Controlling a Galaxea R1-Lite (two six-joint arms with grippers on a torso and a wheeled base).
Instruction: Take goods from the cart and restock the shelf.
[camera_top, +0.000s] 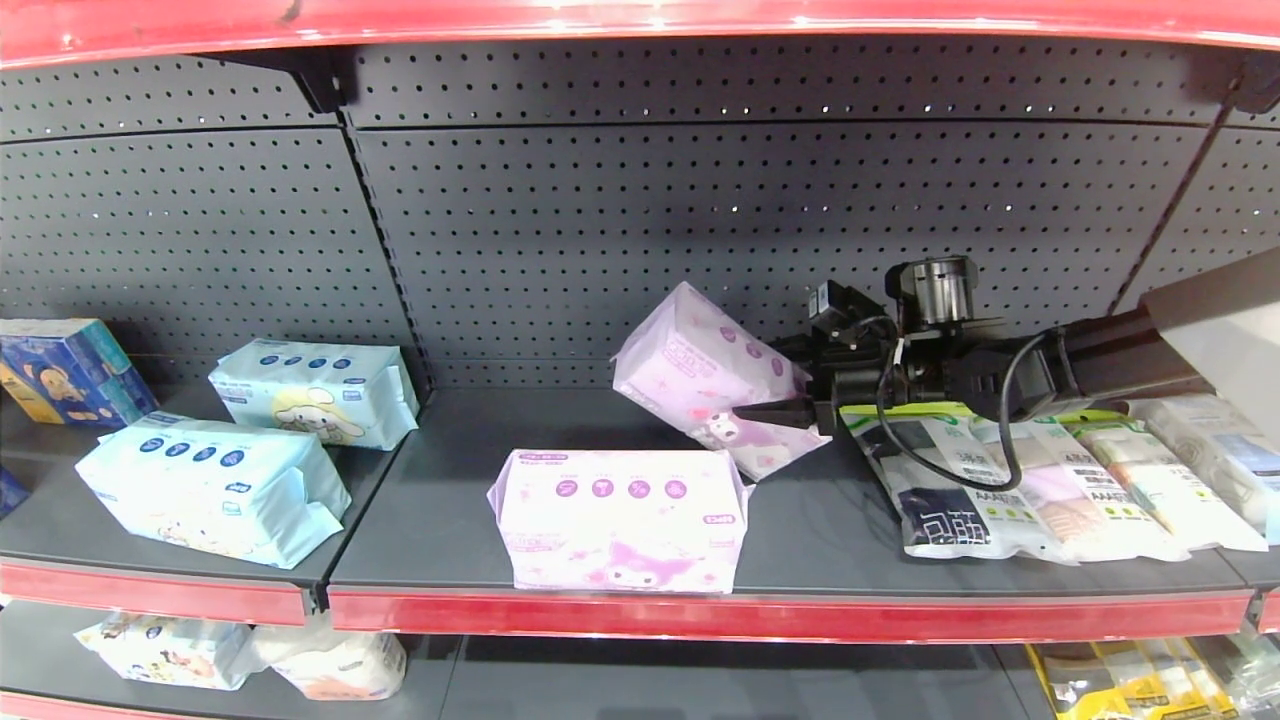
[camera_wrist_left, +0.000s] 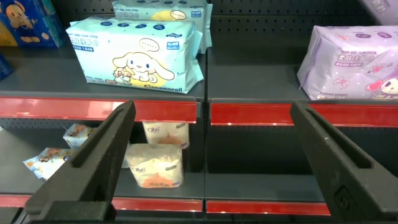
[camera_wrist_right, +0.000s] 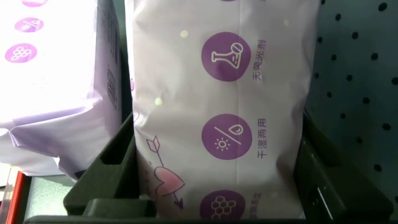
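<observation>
My right gripper (camera_top: 775, 400) is shut on a pink tissue pack (camera_top: 705, 375), held tilted just above the grey shelf (camera_top: 830, 520), near the pegboard back. In the right wrist view that held pack (camera_wrist_right: 227, 106) sits squeezed between both fingers (camera_wrist_right: 112, 168). A second, matching pink pack (camera_top: 620, 518) lies flat at the shelf's front edge, seen also as the pink pack (camera_wrist_left: 354, 62) in the left wrist view. My left gripper (camera_wrist_left: 217, 162) stands open and empty in front of the shelf, below its red edge strip (camera_wrist_left: 261, 114).
Two light blue tissue packs (camera_top: 215, 485) (camera_top: 315, 390) lie on the left bay, with a dark blue box (camera_top: 65, 370) farther left. Flat packaged garments (camera_top: 1040, 480) fill the shelf's right part under my right arm. More packs (camera_wrist_left: 158, 163) rest on the lower shelf.
</observation>
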